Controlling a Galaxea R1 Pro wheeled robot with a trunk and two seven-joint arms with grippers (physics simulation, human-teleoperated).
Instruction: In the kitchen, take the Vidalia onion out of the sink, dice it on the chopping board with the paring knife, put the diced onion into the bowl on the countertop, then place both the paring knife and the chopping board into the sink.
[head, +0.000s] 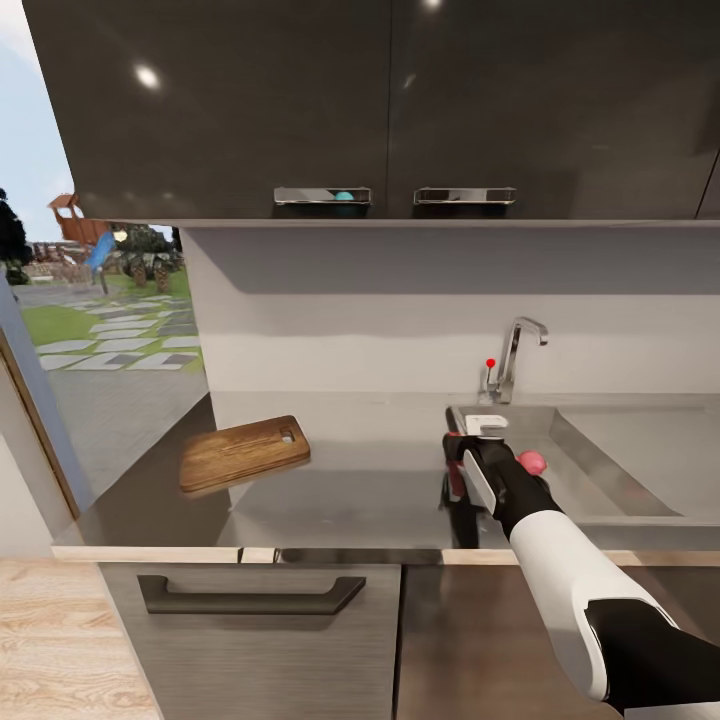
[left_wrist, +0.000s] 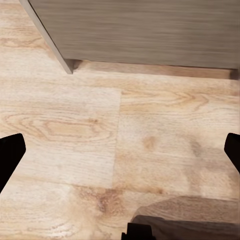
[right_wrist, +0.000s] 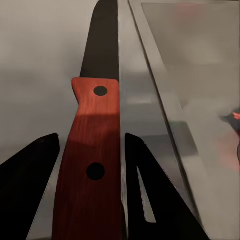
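The paring knife (right_wrist: 87, 155) lies on the countertop (head: 350, 480) just left of the sink (head: 600, 470), its red-orange handle toward me and its dark blade pointing away. My right gripper (right_wrist: 92, 165) (head: 462, 468) is open and straddles the handle; neither finger (right_wrist: 150, 200) touches it and a narrow gap shows at each. The pink Vidalia onion (head: 531, 462) sits in the sink, partly behind my right arm. The chopping board (head: 245, 455) lies on the counter's left part. My left gripper (left_wrist: 120, 152) hangs open over the wooden floor. The bowl is out of view.
The chrome tap (head: 515, 355) with its red knob stands behind the sink. Dark wall cabinets (head: 400, 100) hang overhead. A grey drawer with a dark handle (head: 250, 595) fronts the counter. The left wrist view shows a cabinet base (left_wrist: 140, 30).
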